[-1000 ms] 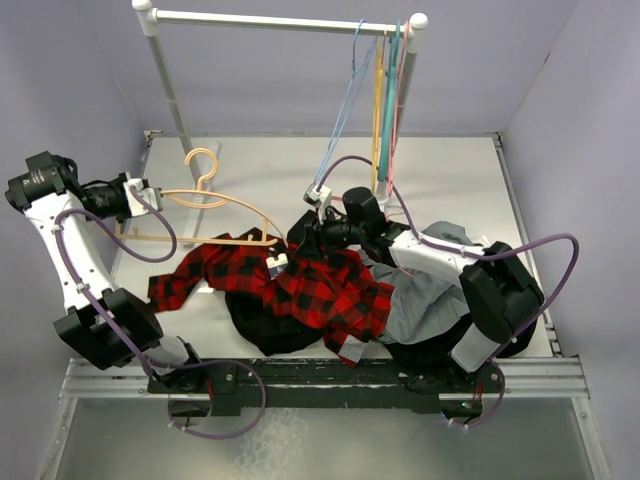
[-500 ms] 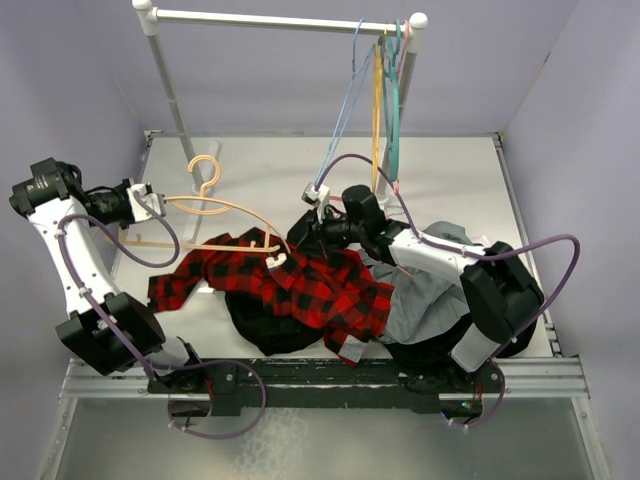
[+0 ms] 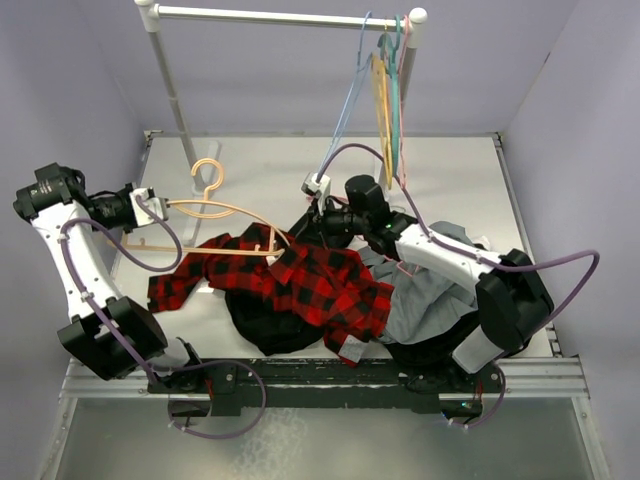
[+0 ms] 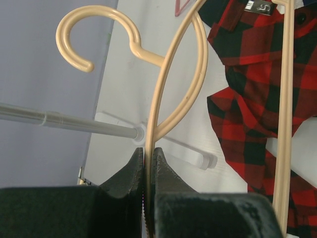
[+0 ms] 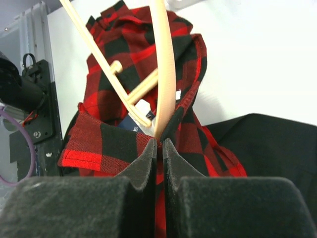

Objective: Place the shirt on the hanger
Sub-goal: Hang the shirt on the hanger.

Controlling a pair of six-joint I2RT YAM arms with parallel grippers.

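Note:
The pale tan hanger [image 3: 225, 208] is held off the table at the left, hook toward the back. My left gripper [image 3: 150, 207] is shut on its left end; in the left wrist view the jaws [image 4: 147, 153] pinch the thin frame [image 4: 163, 99]. The hanger's right end reaches into the collar of the red-and-black plaid shirt [image 3: 320, 285], which lies crumpled mid-table. My right gripper [image 3: 303, 230] is shut on the shirt's collar fabric. In the right wrist view the jaws [image 5: 160, 144] clamp plaid cloth [image 5: 114, 139] just below the hanger arm [image 5: 166, 64]. The left wrist view shows a plaid sleeve [image 4: 257, 99].
A white clothes rack [image 3: 280, 15] stands at the back, with several coloured hangers [image 3: 385, 90] hanging at its right end, close above my right arm. A grey garment [image 3: 425, 295] and a black garment [image 3: 265, 325] lie under and beside the shirt.
My right gripper has closed on the shirt's collar. My left arm has shifted the hanger a little to the right. The hanging hangers swung.

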